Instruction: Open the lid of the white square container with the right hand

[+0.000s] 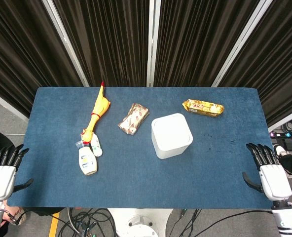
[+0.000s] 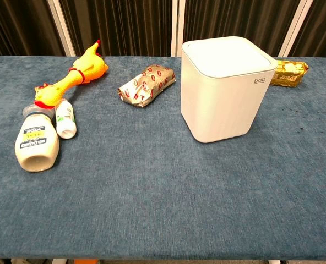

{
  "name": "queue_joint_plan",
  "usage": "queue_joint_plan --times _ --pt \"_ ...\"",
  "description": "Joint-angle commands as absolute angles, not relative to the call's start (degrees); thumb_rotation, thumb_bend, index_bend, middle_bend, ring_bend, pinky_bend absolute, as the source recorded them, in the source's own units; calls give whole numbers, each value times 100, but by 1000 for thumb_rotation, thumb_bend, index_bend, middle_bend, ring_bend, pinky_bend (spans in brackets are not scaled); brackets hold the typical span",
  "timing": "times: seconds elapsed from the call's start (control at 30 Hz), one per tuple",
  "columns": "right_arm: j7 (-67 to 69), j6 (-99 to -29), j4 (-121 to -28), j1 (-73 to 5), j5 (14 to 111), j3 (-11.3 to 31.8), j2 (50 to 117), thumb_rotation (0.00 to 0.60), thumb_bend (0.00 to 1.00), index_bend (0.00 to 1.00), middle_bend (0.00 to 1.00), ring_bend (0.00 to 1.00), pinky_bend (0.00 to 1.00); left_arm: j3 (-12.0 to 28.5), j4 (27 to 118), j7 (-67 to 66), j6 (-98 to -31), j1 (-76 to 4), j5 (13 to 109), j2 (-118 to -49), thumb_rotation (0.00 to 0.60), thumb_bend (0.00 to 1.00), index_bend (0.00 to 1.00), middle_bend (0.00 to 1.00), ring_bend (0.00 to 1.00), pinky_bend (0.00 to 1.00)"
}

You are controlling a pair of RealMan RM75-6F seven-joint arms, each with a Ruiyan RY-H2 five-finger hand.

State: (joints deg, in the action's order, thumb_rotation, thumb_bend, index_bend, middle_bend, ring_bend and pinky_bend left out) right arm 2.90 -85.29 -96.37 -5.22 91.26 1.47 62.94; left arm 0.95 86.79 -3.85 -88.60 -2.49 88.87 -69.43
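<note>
The white square container (image 1: 171,135) (image 2: 226,88) stands upright a little right of the table's middle, its lid flat and down. My right hand (image 1: 269,168) hovers at the table's front right corner, fingers spread and holding nothing, well to the right of the container. At the front left corner, off the table's edge, my left hand (image 1: 3,170) is likewise spread and holds nothing. Neither hand shows in the chest view.
On the blue table (image 1: 136,182) lie a yellow rubber chicken (image 1: 97,114) (image 2: 75,77), two white bottles (image 1: 88,160) (image 2: 37,142), a foil snack pack (image 1: 134,118) (image 2: 146,85) and a gold packet (image 1: 202,106) (image 2: 291,72) behind the container. Dark curtains hang at the back.
</note>
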Motion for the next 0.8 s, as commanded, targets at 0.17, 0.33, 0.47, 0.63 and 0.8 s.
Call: queue_joint_plan --times 0.17,0.33,0.47,0.63,0.8 --pt "312 -8488 -9623 -537 9124 139 6285 600 260 29 66 0 0 95 8676 -412 -8859 -252 8884 -6964 600 0 149 81 0 3" --pt "374 -8445 -9601 -583 9192 128 6266 600 260 29 66 0 0 92 8705 -436 -8876 -250 8901 -6962 600 0 149 81 0 3" --pt "469 -8119 -9753 -957 9495 202 6118 600 260 29 66 0 0 103 8725 -456 -8860 -270 8903 -6952 600 0 149 81 0 3" --pt "354 -7295 -9984 -1799 9716 518 6055 600 260 32 83 0 0 102 8697 -419 -8828 -291 8903 -6969 600 0 149 81 0 3" --pt "188 -6388 -10050 -2554 9407 846 6275 600 258 98 108 0 0 95 8628 -341 -8783 -298 8870 -6998 600 0 149 81 0 3"
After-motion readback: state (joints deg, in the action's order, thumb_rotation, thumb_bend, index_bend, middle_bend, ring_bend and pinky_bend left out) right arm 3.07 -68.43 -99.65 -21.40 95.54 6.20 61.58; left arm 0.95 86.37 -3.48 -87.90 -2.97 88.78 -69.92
